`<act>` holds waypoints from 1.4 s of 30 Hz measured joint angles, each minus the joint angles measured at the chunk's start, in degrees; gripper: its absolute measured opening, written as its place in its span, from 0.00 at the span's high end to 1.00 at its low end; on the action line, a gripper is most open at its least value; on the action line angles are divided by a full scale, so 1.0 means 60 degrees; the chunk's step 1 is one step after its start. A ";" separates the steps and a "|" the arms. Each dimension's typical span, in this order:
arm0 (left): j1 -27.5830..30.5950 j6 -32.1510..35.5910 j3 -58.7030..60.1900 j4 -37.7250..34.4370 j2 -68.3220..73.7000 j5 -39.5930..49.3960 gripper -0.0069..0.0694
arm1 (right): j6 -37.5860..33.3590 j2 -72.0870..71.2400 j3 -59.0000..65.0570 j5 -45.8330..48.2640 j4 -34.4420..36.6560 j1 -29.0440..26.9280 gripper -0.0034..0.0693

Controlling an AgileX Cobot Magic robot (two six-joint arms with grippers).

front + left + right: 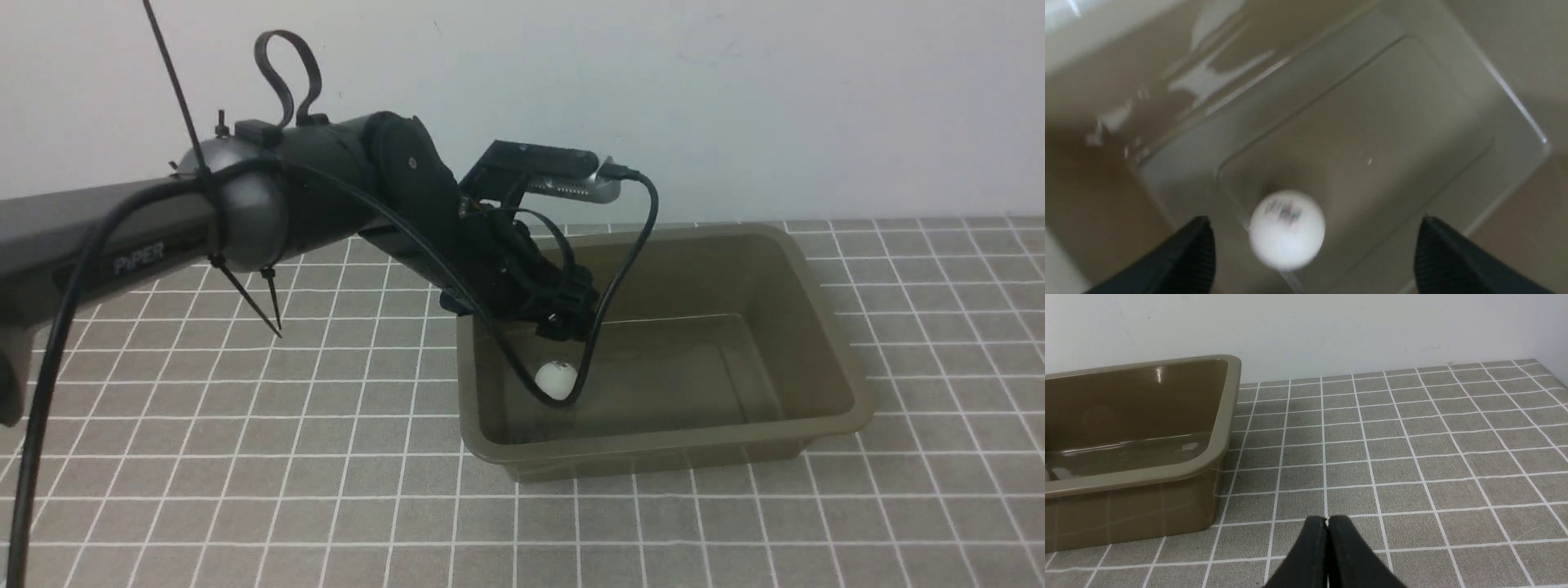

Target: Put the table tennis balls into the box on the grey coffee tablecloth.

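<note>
Front: glossy olive plastic box (653, 454) with rounded corners and a flared rim, sitting on the grey checked tablecloth (245, 457) that covers the surface. Box holds one smooth white ball (557, 380), low toward its 8 o'clock corner, just at 6 o'clock of the left pincer (563, 327).
Left wrist: ribbed black fingers (1188, 257) spread wide, ball blurred between them, touching neither.
Right wrist: right pincer (1327, 528) pressed together over the cloth, apart from the box.
</note>
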 joint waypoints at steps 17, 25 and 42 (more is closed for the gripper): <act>0.1035 -0.3029 0.2576 0.3623 -0.9493 0.0912 0.92 | 0.0000 0.0000 0.0000 -0.0007 0.0000 0.0000 0.97; 0.1035 -0.3698 0.6512 0.4263 -1.4430 -0.0491 0.92 | 0.0000 0.0000 0.0000 -0.0007 0.0000 0.0000 0.97; 0.1035 -0.4171 0.8605 0.4983 -1.8401 -0.1417 0.91 | 0.0000 0.0000 0.0000 -0.0019 0.0041 0.0000 0.97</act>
